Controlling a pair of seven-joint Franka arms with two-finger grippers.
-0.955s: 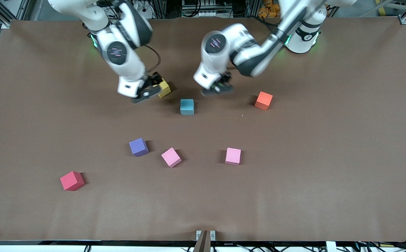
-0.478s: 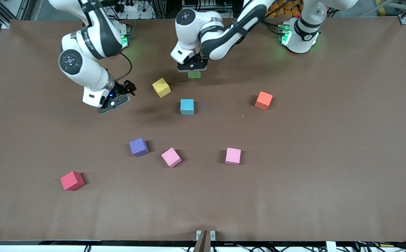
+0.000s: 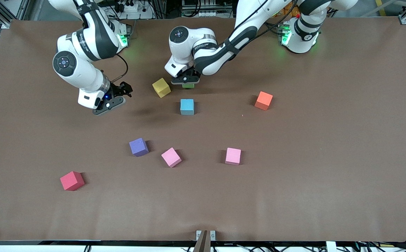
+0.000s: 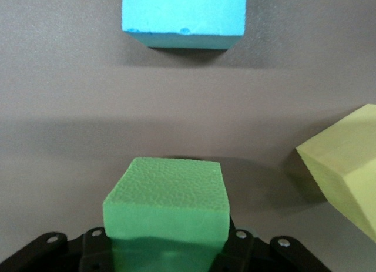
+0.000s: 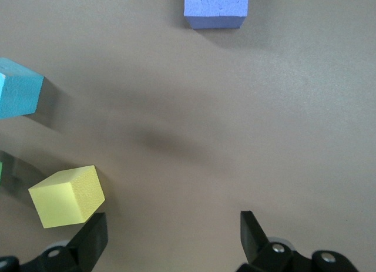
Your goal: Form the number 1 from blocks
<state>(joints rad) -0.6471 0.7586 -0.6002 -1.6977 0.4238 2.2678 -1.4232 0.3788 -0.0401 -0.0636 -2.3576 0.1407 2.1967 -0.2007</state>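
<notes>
Left wrist view: my left gripper clamps the green block beside the yellow block; my right gripper hangs open over bare table.

My pincer is clamped on the green block, black finger mounts flanking its lower sides. Brown table beneath. Straight ahead of my grip, well apart, sits the light blue block. Off to one side, nearer, the yellow block, turned at an angle.
</notes>
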